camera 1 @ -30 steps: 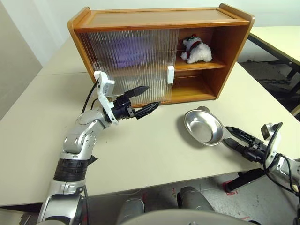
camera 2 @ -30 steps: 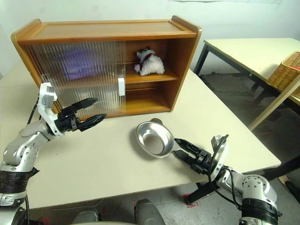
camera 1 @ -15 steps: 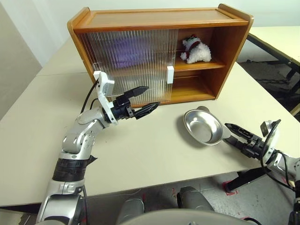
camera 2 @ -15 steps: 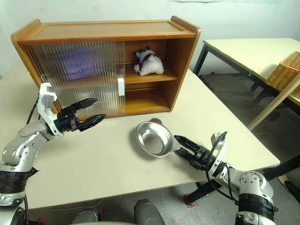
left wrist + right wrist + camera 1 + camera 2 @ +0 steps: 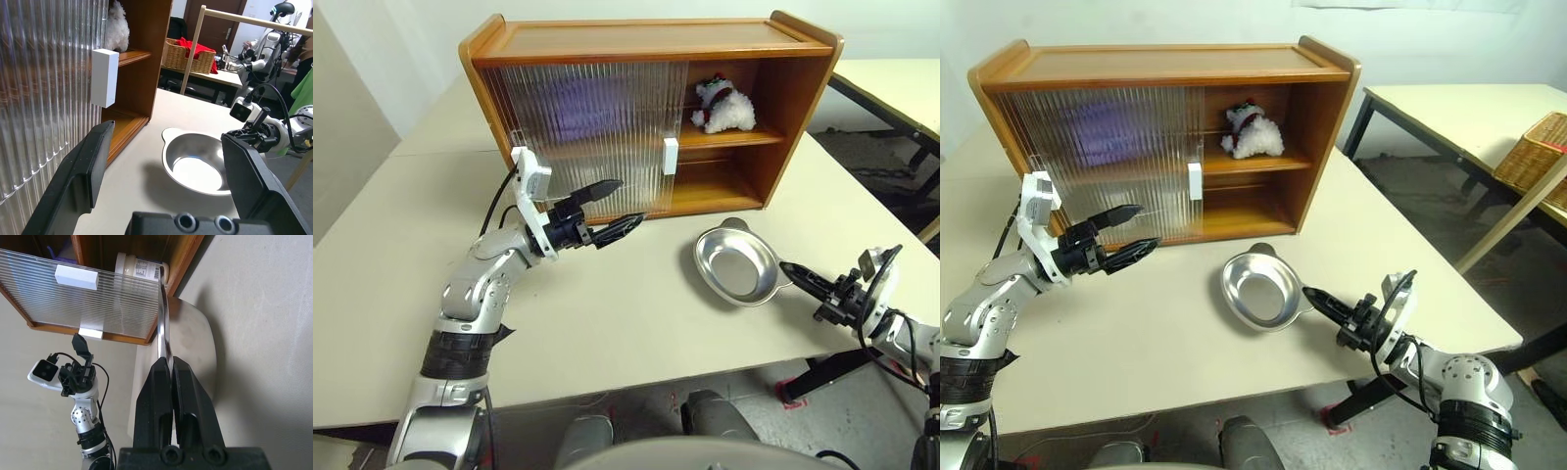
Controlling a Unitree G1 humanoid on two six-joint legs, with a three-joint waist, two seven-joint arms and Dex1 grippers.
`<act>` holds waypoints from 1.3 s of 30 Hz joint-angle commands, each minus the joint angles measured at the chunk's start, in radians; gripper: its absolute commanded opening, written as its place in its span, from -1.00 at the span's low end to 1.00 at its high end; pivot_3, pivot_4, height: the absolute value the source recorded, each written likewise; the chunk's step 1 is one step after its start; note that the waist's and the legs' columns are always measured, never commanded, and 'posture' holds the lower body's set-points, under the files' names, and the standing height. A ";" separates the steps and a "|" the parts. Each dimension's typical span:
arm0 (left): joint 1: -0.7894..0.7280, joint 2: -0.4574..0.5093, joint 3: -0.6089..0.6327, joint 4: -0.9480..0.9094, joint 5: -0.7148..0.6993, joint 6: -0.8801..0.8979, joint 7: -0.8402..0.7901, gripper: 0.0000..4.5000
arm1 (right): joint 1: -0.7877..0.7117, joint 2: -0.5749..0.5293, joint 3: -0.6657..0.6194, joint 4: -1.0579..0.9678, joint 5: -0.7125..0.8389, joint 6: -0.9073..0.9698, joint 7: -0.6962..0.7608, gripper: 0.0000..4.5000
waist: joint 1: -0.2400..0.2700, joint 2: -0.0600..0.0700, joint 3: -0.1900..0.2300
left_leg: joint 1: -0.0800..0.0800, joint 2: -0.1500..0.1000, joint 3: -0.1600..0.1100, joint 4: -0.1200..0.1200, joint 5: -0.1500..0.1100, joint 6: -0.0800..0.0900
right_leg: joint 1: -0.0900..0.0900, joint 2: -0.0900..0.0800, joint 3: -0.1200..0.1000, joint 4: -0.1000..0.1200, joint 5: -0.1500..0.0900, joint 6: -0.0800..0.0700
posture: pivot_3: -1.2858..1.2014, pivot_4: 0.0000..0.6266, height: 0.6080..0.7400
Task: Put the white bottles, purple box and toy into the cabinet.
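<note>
Toy [image 5: 722, 105]: upper shelf of cabinet [image 5: 646, 39], open right half.
Purple box [image 5: 570, 106]: upper shelf, behind ribbed door.
Bottle [image 5: 139, 267]: 1 seen inside cabinet.
Right gripper [image 5: 795, 275]: clenched on rim of steel bowl [image 5: 736, 267].
Left gripper [image 5: 612, 207]: fingers spread, empty, before door.

So the main surface is a big pale beige table [image 5: 636, 313] that takes up most of the frame in the head views. Sitting on it at the upper middle is the cabinet [image 5: 646, 39], orange-brown wood with ribbed see-through sliding doors covering its left part. To the lower right of that, close in front of the cabinet, there's a round steel bowl [image 5: 736, 266] on the tabletop. A second table [image 5: 1449, 108] of the same pale colour sits at the upper right, apart from the first.
</note>
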 commanded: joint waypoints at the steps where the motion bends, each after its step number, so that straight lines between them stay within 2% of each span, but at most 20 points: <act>1: -0.011 0.004 -0.002 -0.005 0.003 0.004 -0.002 1.00 | -0.002 0.008 -0.009 -0.004 -0.021 0.000 -0.038 -0.98 | -0.001 0.000 0.000 | 0.001 0.000 0.000 -0.001 0.000 0.001 | 0.000 0.000 0.000 0.000 0.000 0.000 | -0.09 -0.98 1.00; 7: -0.014 0.003 -0.006 -0.002 0.004 0.003 -0.005 1.00 | -0.009 0.020 -0.036 -0.015 0.001 0.013 -0.065 -0.98 | -0.002 0.000 0.000 | 0.001 0.000 0.000 -0.002 0.000 0.000 | 0.000 0.000 0.000 0.000 0.000 0.000 | -0.09 -0.99 1.00; 14: -0.018 0.003 -0.014 0.004 0.010 0.000 -0.014 1.00 | -0.062 0.069 -0.157 0.002 0.096 0.071 -0.155 -0.98 | -0.002 0.005 0.001 | -0.001 0.000 0.000 -0.002 0.000 0.000 | -0.002 0.000 0.000 0.000 0.000 0.000 | -0.10 -1.00 1.00; 20: -0.023 0.002 -0.015 0.009 0.013 0.000 -0.018 1.00 | -0.095 0.101 -0.197 0.008 0.128 0.088 -0.215 -0.98 | -0.001 0.006 0.001 | -0.002 0.000 0.000 -0.003 -0.001 0.001 | -0.003 0.000 0.000 0.000 0.002 -0.004 | -0.10 -1.00 1.00; 29: -0.016 0.007 -0.011 -0.001 0.014 0.001 -0.015 1.00 | -0.202 0.165 -0.255 0.073 0.177 0.075 -0.314 -0.98 | 0.001 0.008 0.000 | -0.003 0.000 0.000 -0.003 -0.003 0.002 | -0.003 0.000 0.000 0.000 0.002 -0.005 | -0.09 -1.00 1.00; 39: -0.005 0.009 -0.012 -0.013 0.016 0.001 -0.008 1.00 | -0.313 0.262 -0.320 0.175 0.220 -0.032 -0.434 -0.98 | 0.007 0.009 0.000 | -0.002 0.000 0.000 -0.003 -0.003 0.002 | -0.003 0.000 0.000 0.001 0.002 -0.006 | -0.08 -1.00 1.00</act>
